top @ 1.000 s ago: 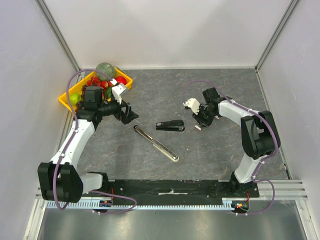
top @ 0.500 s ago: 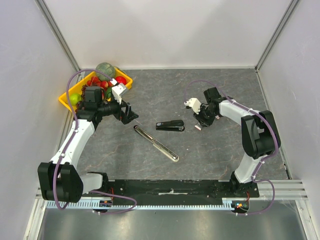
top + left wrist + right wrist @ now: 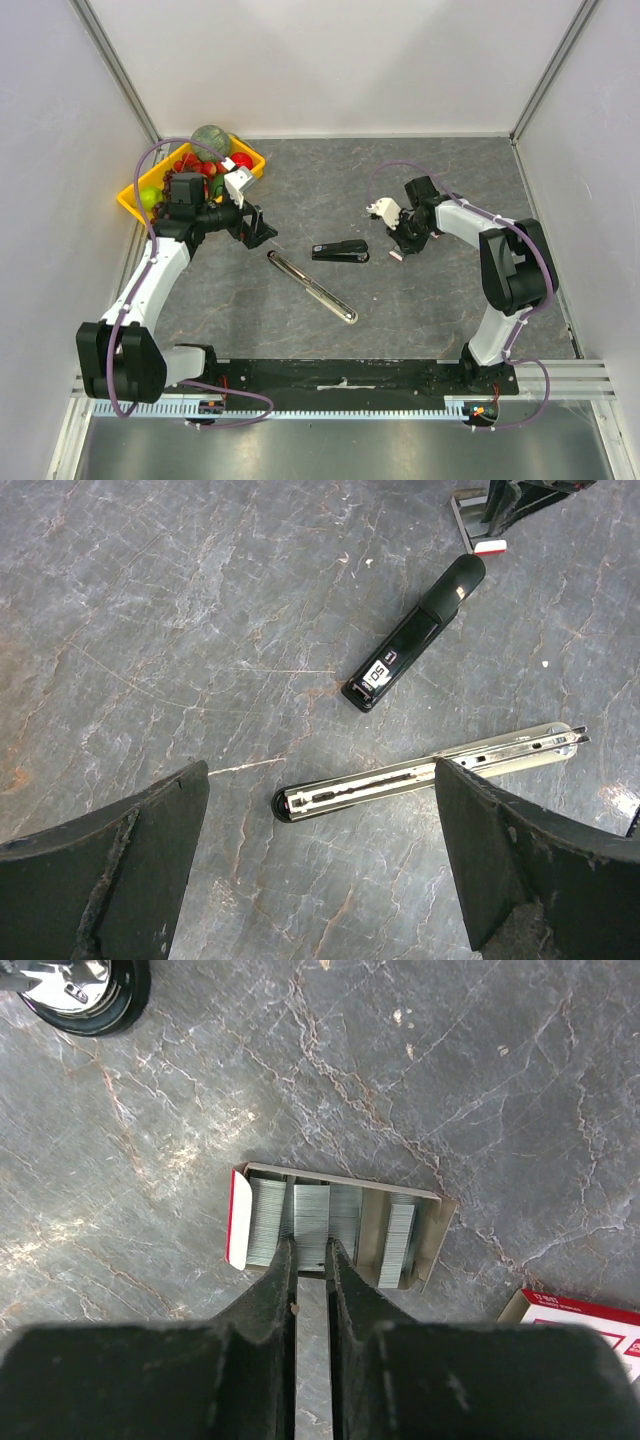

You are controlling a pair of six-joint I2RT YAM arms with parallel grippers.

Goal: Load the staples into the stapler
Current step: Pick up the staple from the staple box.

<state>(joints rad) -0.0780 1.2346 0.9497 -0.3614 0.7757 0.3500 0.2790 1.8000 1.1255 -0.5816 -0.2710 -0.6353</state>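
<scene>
A small grey tray (image 3: 430,1222) holds rows of staples (image 3: 312,1222), with a white-and-red flap on its left end. My right gripper (image 3: 310,1250) reaches down into the tray, its fingers shut on one staple strip. From above, the right gripper (image 3: 402,242) is at the tray (image 3: 396,255), right of the black stapler (image 3: 340,251). The stapler (image 3: 415,635) lies flat on the table. A long silver rail (image 3: 430,768) with a black end lies apart in front of it. My left gripper (image 3: 320,772) hovers wide open over that rail's end, holding nothing.
A yellow bin (image 3: 132,200) of toy fruit stands at the back left, behind the left arm. The white-and-red staple box (image 3: 585,1320) lies to the right of the tray. A round black and silver object (image 3: 85,995) shows at the right wrist view's top left.
My right gripper's jaws have closed in onto a staple strip in the tray. Neither arm has shifted noticeably.
</scene>
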